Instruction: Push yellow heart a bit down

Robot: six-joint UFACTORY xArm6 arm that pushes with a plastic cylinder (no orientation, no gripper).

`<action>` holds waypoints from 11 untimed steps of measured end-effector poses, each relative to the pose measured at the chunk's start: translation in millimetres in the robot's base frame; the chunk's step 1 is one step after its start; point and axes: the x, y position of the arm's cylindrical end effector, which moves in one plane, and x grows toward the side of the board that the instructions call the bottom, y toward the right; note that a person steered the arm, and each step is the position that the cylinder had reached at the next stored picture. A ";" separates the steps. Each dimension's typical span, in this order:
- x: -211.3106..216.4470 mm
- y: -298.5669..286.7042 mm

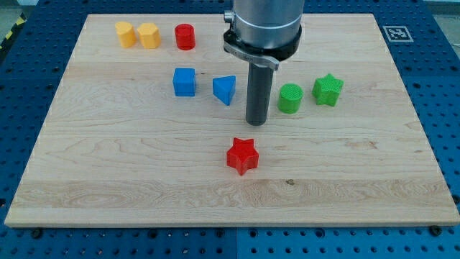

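Note:
Two yellow blocks sit side by side near the view's top left: one on the left (pixel 125 34) and one on the right (pixel 149 34). One of them is the yellow heart, but I cannot tell which from their shapes. My tip (pixel 257 122) is the lower end of a dark rod near the board's middle. It is far to the lower right of the yellow blocks and touches no block. It stands between the blue triangle (pixel 225 89) and the green cylinder (pixel 290 98), above the red star (pixel 242 155).
A red cylinder (pixel 185 36) stands right of the yellow pair. A blue cube (pixel 184 82) lies below it. A green star (pixel 328 89) is right of the green cylinder. The wooden board (pixel 108 180) ends at a blue surround on all sides.

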 end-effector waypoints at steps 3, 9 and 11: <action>-113.7 -10.1; -238.1 -286.4; -220.0 -240.0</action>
